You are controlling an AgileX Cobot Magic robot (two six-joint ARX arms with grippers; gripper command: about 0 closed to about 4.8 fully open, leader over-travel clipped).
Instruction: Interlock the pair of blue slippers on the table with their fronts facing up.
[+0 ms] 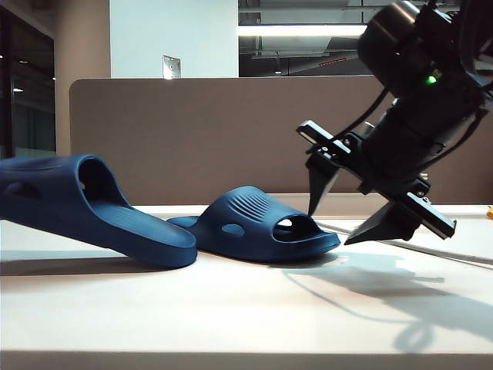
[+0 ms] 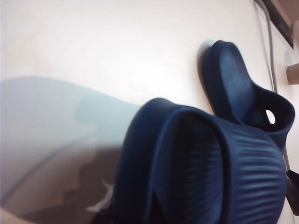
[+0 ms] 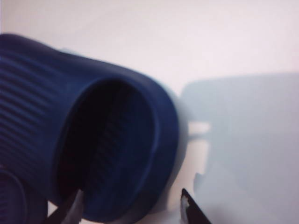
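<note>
The left gripper, out of sight but apparently clamped on the raised left slipper (image 1: 85,212), is lifting it, while the right gripper (image 1: 350,223), jaws wide, is closing on the right slipper (image 1: 262,225) flat on the table (image 1: 231,316) to grasp its toe next

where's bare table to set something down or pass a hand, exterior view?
Free: table strip in front of both slippers, and behind them up to the brown partition.
Crowded: left slipper, tilted, overlaps right slipper; open right gripper hangs at its toe. Left gripper isn't visible.
</note>
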